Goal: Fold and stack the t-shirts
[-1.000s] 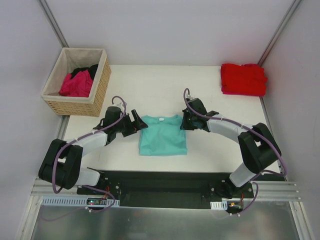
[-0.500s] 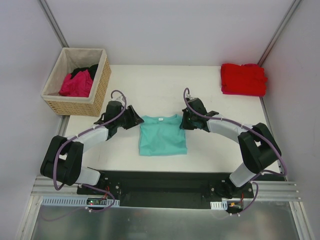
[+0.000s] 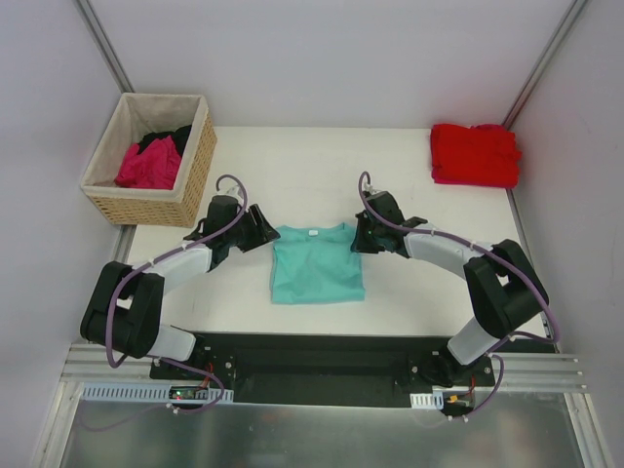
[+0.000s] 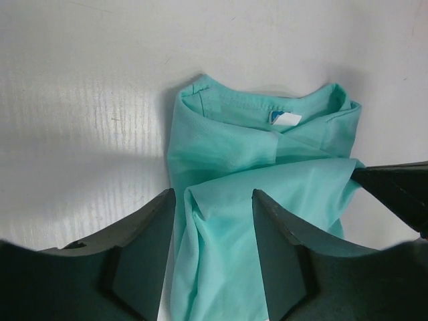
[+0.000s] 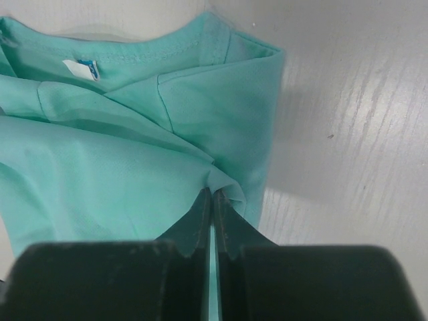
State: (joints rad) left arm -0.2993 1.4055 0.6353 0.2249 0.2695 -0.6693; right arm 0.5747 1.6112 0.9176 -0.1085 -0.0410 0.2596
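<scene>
From above, a teal t-shirt (image 3: 318,265) lay part-folded at the near middle of the white table (image 3: 292,166), its white neck label (image 3: 315,233) on the far side. The left gripper (image 3: 265,234) sat at the shirt's far left corner and the right gripper (image 3: 359,239) at its far right corner. A folded red t-shirt (image 3: 475,154) rested at the table's far right corner. A woven basket (image 3: 195,175) off the far left corner held a crumpled magenta shirt (image 3: 148,166) and a black shirt (image 3: 175,136).

At the left wrist, the left gripper (image 4: 212,197) stood about half apart, astride a raised ridge of the teal t-shirt (image 4: 247,144). Whether the fingers pinched that ridge could not be told. The neck label (image 4: 286,120) showed beyond it, and the right gripper's dark fingers (image 4: 391,187) met the cloth at the right edge.

At the right wrist, the right gripper (image 5: 212,194) was closed tight, a peak of the teal t-shirt (image 5: 134,134) nipped at its tips. The neck label (image 5: 79,69) lay to the upper left, with bare table (image 5: 348,134) to the right.
</scene>
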